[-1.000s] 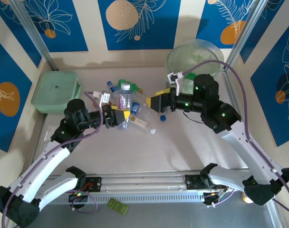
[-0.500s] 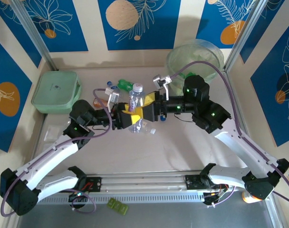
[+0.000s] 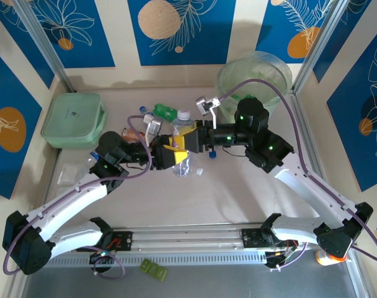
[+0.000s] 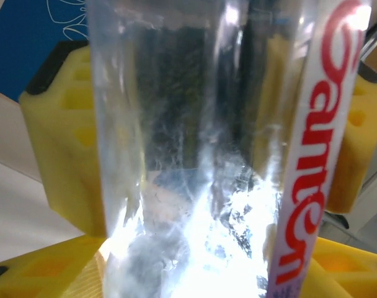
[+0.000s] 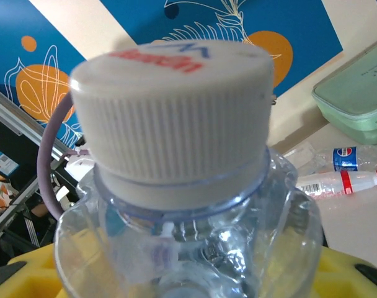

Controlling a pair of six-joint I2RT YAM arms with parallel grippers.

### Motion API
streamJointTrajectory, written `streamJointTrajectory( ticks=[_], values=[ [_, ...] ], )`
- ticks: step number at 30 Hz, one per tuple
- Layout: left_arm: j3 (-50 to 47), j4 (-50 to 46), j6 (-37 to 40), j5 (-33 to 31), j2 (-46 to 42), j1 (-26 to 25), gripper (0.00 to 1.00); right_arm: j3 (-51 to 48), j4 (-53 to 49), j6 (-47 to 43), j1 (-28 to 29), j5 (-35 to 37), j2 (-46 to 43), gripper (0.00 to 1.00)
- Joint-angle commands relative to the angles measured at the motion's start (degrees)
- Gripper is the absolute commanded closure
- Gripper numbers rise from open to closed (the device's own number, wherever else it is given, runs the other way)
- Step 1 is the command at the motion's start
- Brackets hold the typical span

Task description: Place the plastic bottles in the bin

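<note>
Clear bottle [image 3: 182, 162] left of the bin [image 3: 226, 81] is pinched by left gripper [image 3: 170, 153] and right gripper [image 3: 190, 140]; likely handover, left releases next.

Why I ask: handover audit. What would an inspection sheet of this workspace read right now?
Surface: beige table, with items clustered mid-back.
Job's things: clear plastic bottle with white cap upright between both end effectors. A green plastic bottle and others are heaped behind it. Round translucent bag-lined bin in the far right corner.
Clutter: pale-green lidded box far left, loose blue cap, small green item on the front ledge.
End effectors: left end effector and right end effector both flank that bottle. Both grip it.
Cables: purple cable arcs off the right arm past the bin.
Surroundings: blue-and-cream leaf-print walls, metal frame post.
</note>
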Motion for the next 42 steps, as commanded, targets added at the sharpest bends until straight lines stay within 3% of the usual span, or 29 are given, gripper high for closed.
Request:
streamJointTrajectory(
  ticks=[1, 6, 9, 16, 21, 30, 42],
  values=[
    [0.4, 2.3, -0.1, 1.2, 0.0, -0.5, 0.30, -0.5, 1.3, 0.1, 0.2, -0.4, -1.7, 0.53],
    [0.3, 0.1, 1.5, -0.5, -1.7, -0.5, 0.17, -0.3, 0.1, -1.1, 0.2, 2.0, -3.4, 0.53],
    [1.0, -8.8, 7.7, -4.9, -5.5, -0.5, 0.11, 0.1, -1.6, -2.1, -0.5, 4.3, -4.5, 0.53],
    [7.9, -44.4, 31.0, -31.5, -15.0, -0.5, 0.03, 5.0, -14.3, -6.9, -7.8, 15.8, -6.7, 0.55],
    [9.3, -53.6, 37.3, -42.4, -15.5, -0.5, 0.03, 12.1, -24.1, -9.8, -15.4, 26.4, -4.3, 0.57],
    [8.7, -59.8, 42.9, -48.8, -10.5, -0.5, 0.04, 28.0, -28.5, -14.5, -28.0, 36.6, 8.5, 0.58],
    [6.2, -58.5, 42.9, -48.0, -8.7, -0.5, 0.04, 58.1, -37.9, -26.7, -30.1, 55.1, 35.6, 0.58]
  ],
)
